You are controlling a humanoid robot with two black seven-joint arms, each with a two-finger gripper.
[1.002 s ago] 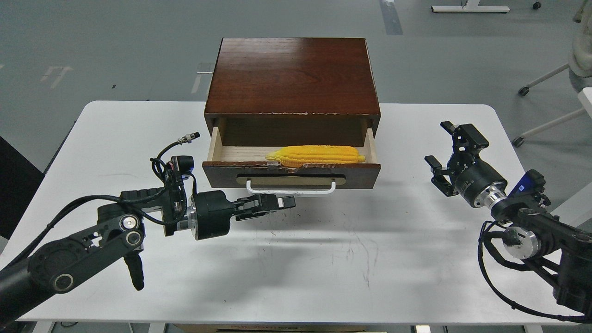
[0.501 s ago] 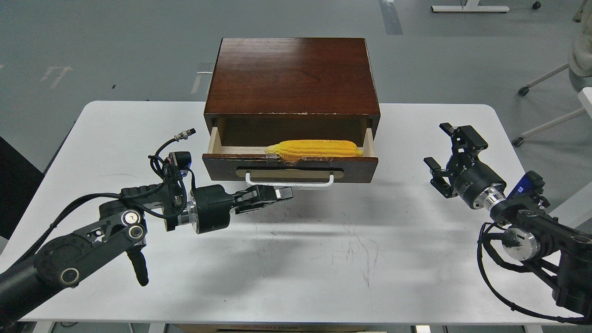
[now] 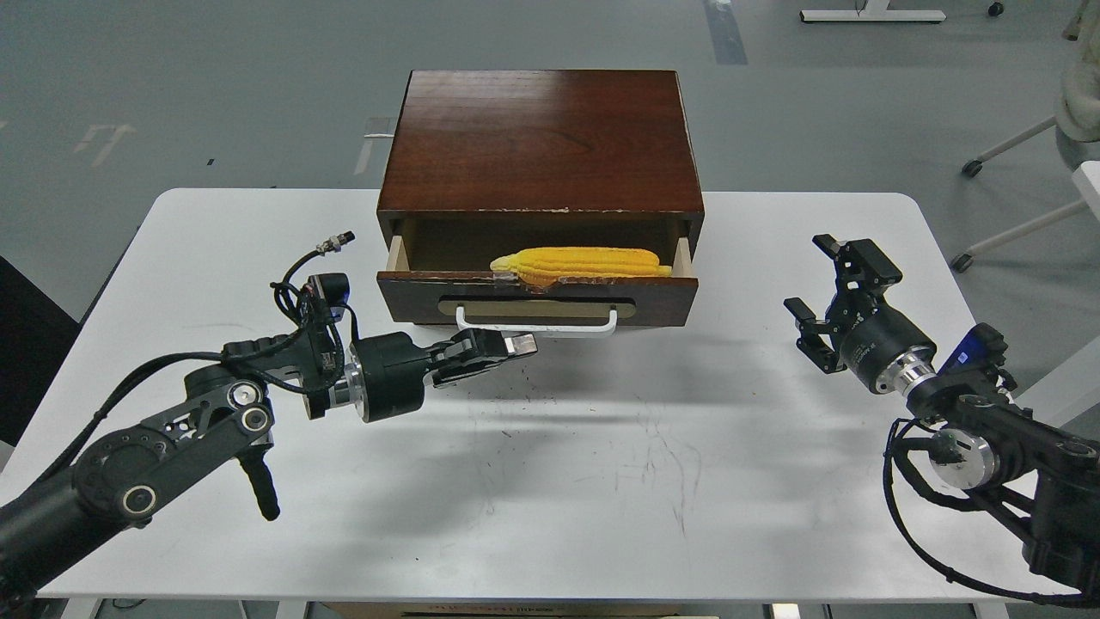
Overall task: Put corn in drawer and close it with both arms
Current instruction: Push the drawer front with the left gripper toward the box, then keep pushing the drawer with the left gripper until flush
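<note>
The bright-yellow corn (image 3: 580, 262) lies lengthwise in the drawer (image 3: 537, 297) of the dark reddish-brown wooden box (image 3: 541, 142). The drawer is partly open, with only a narrow strip of its pale inside showing. My left gripper (image 3: 516, 346) is shut, its tips just below the white bar handle (image 3: 537, 325) and against the drawer front. My right gripper (image 3: 825, 284) is open and empty, well to the right of the box, above the table.
The white table (image 3: 601, 481) holds only the box. Its near half is bare apart from faint scuff marks. A chair base (image 3: 1014, 155) stands on the grey floor at the far right.
My left gripper has moved forward and the drawer has slid further into the box, with the corn in it. The right gripper has barely moved.
</note>
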